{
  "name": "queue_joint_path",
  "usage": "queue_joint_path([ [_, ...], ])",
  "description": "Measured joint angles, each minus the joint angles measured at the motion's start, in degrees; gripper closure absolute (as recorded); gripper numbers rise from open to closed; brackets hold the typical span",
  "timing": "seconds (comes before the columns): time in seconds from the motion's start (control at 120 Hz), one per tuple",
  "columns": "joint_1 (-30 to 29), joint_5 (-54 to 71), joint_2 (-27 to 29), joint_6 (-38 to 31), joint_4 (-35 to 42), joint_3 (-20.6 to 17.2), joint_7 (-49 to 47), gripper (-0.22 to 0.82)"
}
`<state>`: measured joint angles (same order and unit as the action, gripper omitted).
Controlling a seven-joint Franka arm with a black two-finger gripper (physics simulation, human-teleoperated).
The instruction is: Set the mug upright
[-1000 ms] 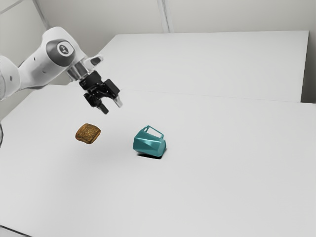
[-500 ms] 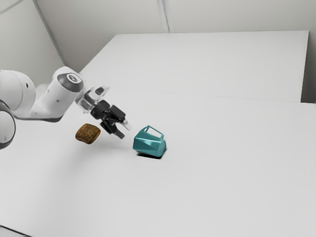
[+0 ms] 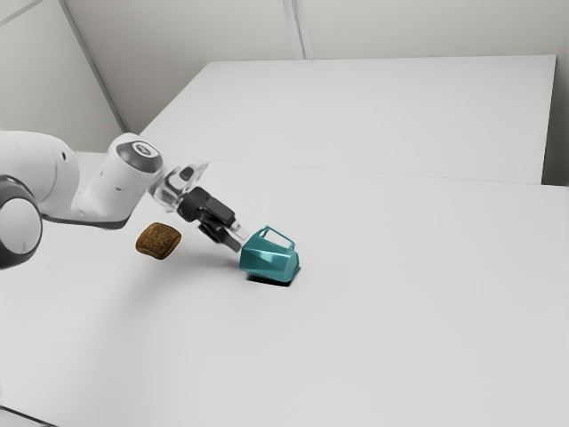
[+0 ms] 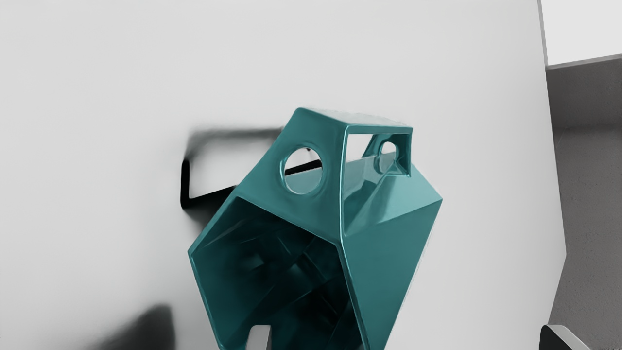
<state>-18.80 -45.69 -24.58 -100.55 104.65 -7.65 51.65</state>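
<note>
Mug (image 3: pixel 269 260) down on its side on the pale table (image 3: pixel 400 329), handle (image 4: pixel 333 150) uppermost, mouth (image 4: pixel 277 272) turned toward the gripper (image 3: pixel 238 237). Brown lump, perhaps bread (image 3: pixel 158 240), well apart on the exterior view's left; no part in the job, by my reading.

Fingers (image 4: pixel 259 338) spread wide, clenched on nothing. Wrist view puts one tip across the mouth, the other out past the mug's side wall (image 4: pixel 384 257), so that wall falls roughly between them. Whether the first tip has entered the mouth or merely hangs in front of it, cannot tell. Nor can I make out any contact; exterior view has the fingertips right at the mouth end, very close.

Progress: goal not met as things lie. In place: an open hand, lined up fairly well with one wall at the rim. Left, as I judge it: a secure pinch on that wall, a turn bringing the mouth to the top, base flat on the table, then release with the mug standing by itself.

Risks noted: a tip pushing against the rim could slide the mug along or roll it; the slanted, faceted wall might twist in a shallow pinch. Handle sticking up could also foul the hand during the turn.
</note>
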Motion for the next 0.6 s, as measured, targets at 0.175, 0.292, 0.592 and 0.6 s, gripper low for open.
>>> queue_joint_path([
  [0.175,0.7,-1.1,-2.0,-0.1,-1.2,0.0,2.5,0.00],
  [0.292,0.8,-1.9,-2.8,-0.2,-1.2,-0.1,3.8,0.00],
  [0.592,0.6,-4.8,-4.0,-0.1,-0.5,-0.9,6.4,0.21],
  [0.6,0.6,-4.8,-4.1,-0.1,-0.5,-0.9,6.5,0.22],
])
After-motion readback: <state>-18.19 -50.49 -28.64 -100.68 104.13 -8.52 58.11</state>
